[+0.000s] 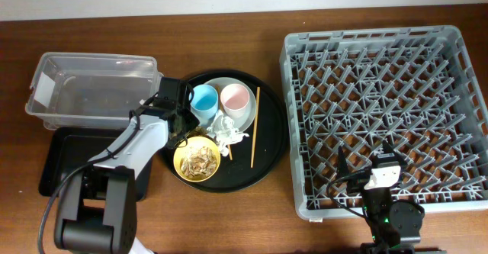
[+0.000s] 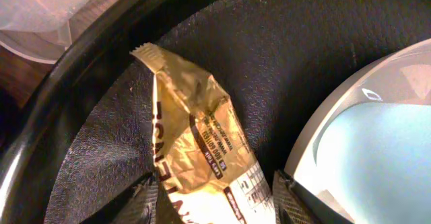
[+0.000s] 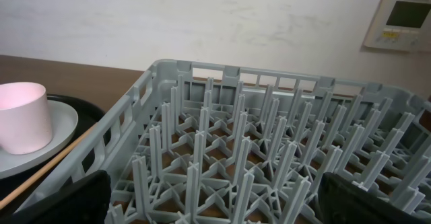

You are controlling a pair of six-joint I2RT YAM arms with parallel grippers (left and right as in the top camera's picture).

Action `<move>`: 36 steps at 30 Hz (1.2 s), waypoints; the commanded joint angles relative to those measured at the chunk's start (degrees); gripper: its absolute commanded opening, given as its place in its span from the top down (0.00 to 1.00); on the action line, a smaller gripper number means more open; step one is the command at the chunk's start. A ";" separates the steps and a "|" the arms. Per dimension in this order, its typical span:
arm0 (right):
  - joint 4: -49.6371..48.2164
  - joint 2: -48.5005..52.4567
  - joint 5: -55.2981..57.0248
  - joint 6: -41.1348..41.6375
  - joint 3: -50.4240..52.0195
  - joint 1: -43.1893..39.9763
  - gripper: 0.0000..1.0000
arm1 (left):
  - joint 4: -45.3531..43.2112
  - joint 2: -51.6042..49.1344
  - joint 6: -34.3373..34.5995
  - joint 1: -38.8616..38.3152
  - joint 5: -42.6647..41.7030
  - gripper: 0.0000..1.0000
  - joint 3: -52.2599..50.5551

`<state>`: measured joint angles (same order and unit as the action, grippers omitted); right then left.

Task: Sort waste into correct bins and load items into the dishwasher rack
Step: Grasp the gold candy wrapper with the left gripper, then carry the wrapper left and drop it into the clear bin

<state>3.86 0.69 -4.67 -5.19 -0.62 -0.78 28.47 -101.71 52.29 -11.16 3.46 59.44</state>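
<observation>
In the left wrist view the gold-brown foil wrapper (image 2: 202, 150) lies on the round black tray (image 2: 289, 56), and my left gripper (image 2: 215, 200) is closing on its near end, next to the light-blue cup (image 2: 384, 150). From overhead, my left gripper (image 1: 178, 123) is at the tray's left side. The blue cup (image 1: 203, 99) and pink cup (image 1: 235, 98) stand on the plate (image 1: 225, 84). The tissue (image 1: 226, 128), the chopsticks (image 1: 255, 124) and the yellow bowl (image 1: 181, 165) of food scraps (image 1: 200, 159) share the tray. My right gripper (image 1: 379, 161) is open and empty over the rack (image 1: 457, 56).
The clear tub (image 1: 91, 90) stands at the back left, with the shallow black tray (image 1: 65, 159) in front of it. The right wrist view shows the rack's pegs (image 3: 236, 136), the pink cup (image 3: 23, 116) and a chopstick (image 3: 40, 177).
</observation>
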 commanded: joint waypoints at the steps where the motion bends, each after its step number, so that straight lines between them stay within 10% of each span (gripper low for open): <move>1: 0.22 -0.28 -0.90 -0.37 0.31 -0.37 0.02 | 0.24 -1.49 0.33 0.31 -0.66 0.50 -1.70; 4: 0.22 -0.28 -0.90 -0.37 0.31 -0.37 0.02 | 0.24 -1.46 -0.59 0.31 -1.11 1.00 -1.97; 18: 0.22 -0.28 -0.90 -0.37 0.31 -0.37 0.02 | 4.11 29.38 -1.62 5.18 -0.61 1.00 0.15; 36: 0.22 -0.28 -0.90 -0.37 0.31 -0.37 0.02 | -9.29 14.51 -4.48 30.36 -2.25 0.94 0.13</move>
<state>3.86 0.69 -4.64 -5.17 -0.62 -0.78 21.63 -85.14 50.48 18.94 2.37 59.13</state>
